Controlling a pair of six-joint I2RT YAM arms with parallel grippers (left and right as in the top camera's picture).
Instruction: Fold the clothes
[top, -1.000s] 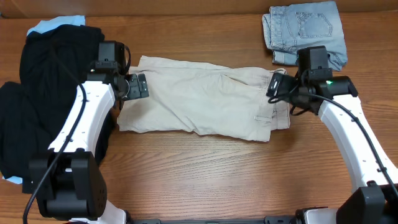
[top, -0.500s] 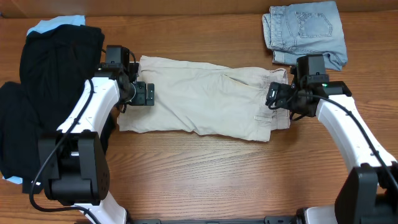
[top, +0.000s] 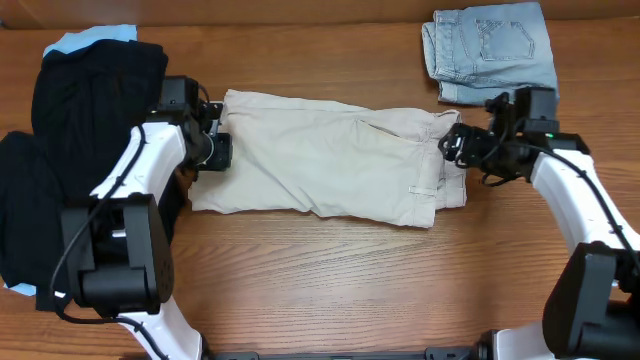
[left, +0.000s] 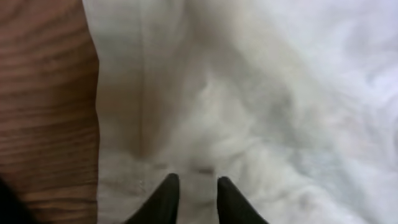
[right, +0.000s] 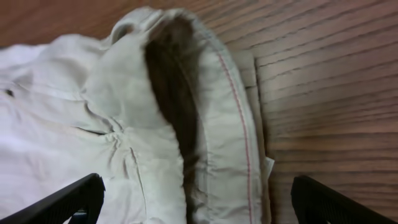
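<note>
Between your two arms: the khaki shorts (top: 330, 160) lie lengthwise on the table (top: 330, 290), waist end toward your right arm and leg hems toward your left.
Your left gripper (left: 194, 196): the fingertips are drawn close together at the hem edge, and the wrist view shows no cloth pinched between them yet.
Your right gripper (right: 199, 205): the jaws stand wide apart on either side of the waist end and are closed on nothing.
Done so far: the shorts are laid out fairly flat. You cannot tell whether one leg is already folded over the other.
Left to do: no end-to-end fold shows. You look early in the task, with both grips yet to take.
Look of the cloth: pale beige cotton with soft wrinkles. The waistband (right: 230, 124) gapes open with red stitching along it, and a small white label (right: 268, 167) sits beside it.
Off to the sides: the denim shorts (top: 490, 50) sit folded at the far right, and the black garments (top: 80, 150) are heaped by your left arm.
</note>
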